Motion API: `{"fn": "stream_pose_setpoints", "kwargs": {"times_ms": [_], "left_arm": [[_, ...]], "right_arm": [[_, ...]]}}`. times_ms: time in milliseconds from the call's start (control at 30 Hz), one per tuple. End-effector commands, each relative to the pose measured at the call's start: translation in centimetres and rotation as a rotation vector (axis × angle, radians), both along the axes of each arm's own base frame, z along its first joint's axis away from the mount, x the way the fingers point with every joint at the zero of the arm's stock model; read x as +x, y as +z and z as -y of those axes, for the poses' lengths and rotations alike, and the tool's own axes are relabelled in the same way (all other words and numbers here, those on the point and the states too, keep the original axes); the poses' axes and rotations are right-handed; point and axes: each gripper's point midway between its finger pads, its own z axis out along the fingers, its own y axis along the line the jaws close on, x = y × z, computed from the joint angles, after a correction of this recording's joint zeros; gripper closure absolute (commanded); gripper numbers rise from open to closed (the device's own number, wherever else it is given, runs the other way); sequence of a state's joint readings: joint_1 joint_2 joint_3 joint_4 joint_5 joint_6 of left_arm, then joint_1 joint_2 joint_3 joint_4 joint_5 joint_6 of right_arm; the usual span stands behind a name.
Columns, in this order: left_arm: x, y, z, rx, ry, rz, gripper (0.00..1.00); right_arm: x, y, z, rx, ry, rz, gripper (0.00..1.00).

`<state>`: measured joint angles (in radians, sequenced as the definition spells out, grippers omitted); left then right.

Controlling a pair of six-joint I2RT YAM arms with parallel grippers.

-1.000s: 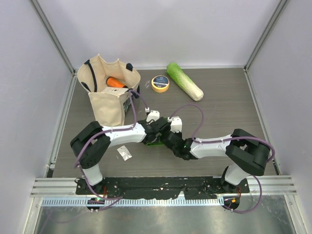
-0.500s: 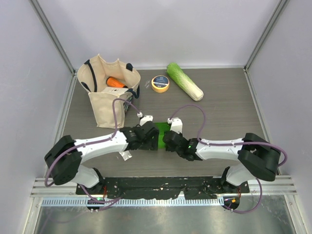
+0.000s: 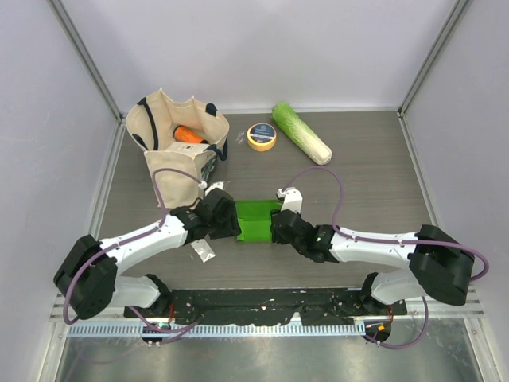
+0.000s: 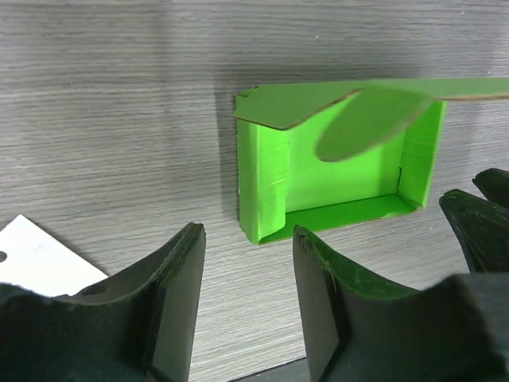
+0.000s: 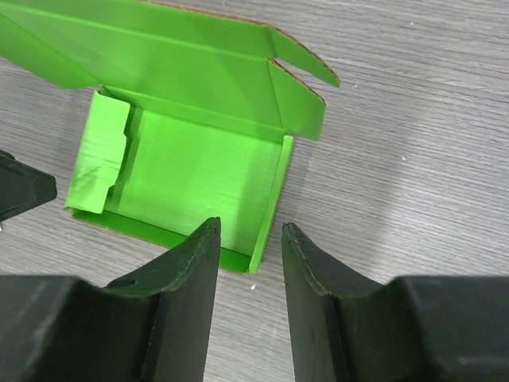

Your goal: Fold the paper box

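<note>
Top external cam: paper box (image 3: 256, 220) sits on the table (image 3: 374, 175) near the front-middle, btw the two grippers. It's an open tray, mouth up, long axis running left-right. The lid is hinged on the far long edge and stands raised, w/ tuck flaps at its ends. In the wrist cams the tray's green floor is partly in view.

Left gripper (image 3: 225, 220) is released, fingers spread and holding nothing, just beside the box's near-left corner. Right gripper (image 3: 280, 227) is also released. In its own cam the near-right corner wall lies btw its fingers; can't tell if they touch it.

Tote bag (image 3: 179, 159) stands far-left w/ an orange item (image 3: 188, 134) inside. Tape roll (image 3: 262, 136) and cabbage (image 3: 301, 144) lie at the back. A white card (image 3: 203, 250) lies near the left gripper.

Vs 0.5 s ago: the grippers have pulled apart sideways and more of the box shows. The left arm is stretched higher and further left. Bag, tape and cabbage are unmoved.
</note>
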<state>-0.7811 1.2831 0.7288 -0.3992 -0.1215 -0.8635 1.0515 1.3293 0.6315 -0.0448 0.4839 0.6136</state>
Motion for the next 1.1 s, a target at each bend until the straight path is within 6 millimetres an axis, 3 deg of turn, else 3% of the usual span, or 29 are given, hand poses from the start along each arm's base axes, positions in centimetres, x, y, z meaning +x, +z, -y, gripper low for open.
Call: {"fn": "stream_pose_setpoints", "kwargs": {"times_ms": [0, 267, 433, 567, 933, 1067], "left_arm": [[1.2, 0.8, 2.0, -0.120, 0.002, 0.014, 0.49], [2.1, -1.0, 1.7, -0.072, 0.014, -0.015, 0.63], [2.2, -1.5, 1.2, -0.073, 0.037, -0.017, 0.64], [2.7, -1.5, 1.8, -0.123, 0.033, -0.012, 0.65], [3.0, -3.1, 1.0, -0.042, 0.040, -0.047, 0.77], [3.7, -3.3, 0.2, 0.041, 0.038, -0.030, 0.87]], "right_arm": [[0.9, -0.2, -0.7, -0.024, 0.018, 0.022, 0.59], [1.7, -1.0, -0.5, -0.025, 0.005, 0.023, 0.62], [1.9, -1.4, -0.3, -0.023, 0.005, 0.020, 0.66], [2.1, -1.7, -0.4, -0.021, 0.015, 0.014, 0.69], [2.5, -2.4, -1.1, -0.046, 0.028, 0.009, 0.77], [2.6, -2.8, -1.3, -0.056, 0.031, 0.006, 0.81]]}}
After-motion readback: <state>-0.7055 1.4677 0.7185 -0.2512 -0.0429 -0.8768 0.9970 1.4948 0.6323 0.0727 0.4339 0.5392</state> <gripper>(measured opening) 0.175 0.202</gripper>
